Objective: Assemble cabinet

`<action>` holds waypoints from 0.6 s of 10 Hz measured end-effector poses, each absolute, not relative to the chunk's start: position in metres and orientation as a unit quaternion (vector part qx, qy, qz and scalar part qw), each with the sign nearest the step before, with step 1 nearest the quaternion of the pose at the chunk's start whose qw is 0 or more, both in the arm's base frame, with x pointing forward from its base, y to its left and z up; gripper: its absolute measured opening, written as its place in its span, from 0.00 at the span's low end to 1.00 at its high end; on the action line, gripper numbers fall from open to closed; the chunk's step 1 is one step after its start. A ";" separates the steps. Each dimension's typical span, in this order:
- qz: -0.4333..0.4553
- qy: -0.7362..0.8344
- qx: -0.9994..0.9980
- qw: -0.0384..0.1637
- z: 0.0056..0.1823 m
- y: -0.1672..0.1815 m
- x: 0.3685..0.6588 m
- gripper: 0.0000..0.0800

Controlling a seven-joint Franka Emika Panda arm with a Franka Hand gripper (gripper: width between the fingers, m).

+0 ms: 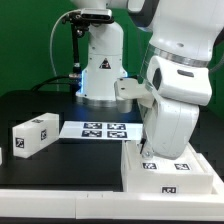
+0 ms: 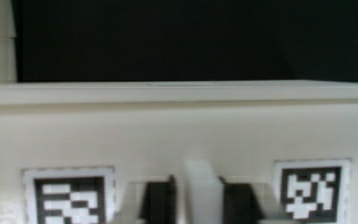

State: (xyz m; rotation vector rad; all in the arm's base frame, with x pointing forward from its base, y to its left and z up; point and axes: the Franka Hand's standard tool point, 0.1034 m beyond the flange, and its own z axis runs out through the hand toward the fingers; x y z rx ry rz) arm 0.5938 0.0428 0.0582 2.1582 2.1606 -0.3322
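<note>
The cabinet's big white shell [image 1: 172,172] lies at the front of the exterior view's right, with small square tags on its top and front. In the wrist view its white surface [image 2: 176,125] fills the lower part of the frame, with one tag [image 2: 67,196] on each side of the fingers. My gripper [image 2: 199,186] is pressed down on it. The dark fingers [image 2: 158,200] stand close together with a narrow white ridge of the shell between them. In the exterior view the arm's wrist [image 1: 165,120] partly hides the gripper. A smaller white tagged block [image 1: 35,134] lies at the exterior view's left.
The marker board [image 1: 102,129] lies flat mid-table in front of the robot base [image 1: 100,75]. The black table [image 1: 40,105] ends in a white front edge [image 1: 60,195]. A green wall stands behind.
</note>
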 end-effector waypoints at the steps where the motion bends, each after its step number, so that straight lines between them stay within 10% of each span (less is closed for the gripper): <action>1: -0.108 0.703 0.702 0.035 0.058 0.042 0.594 0.38; 2: -0.108 0.703 0.702 0.035 0.058 0.042 0.594 0.63; 6: -0.113 0.702 0.703 0.032 0.060 0.042 0.591 0.98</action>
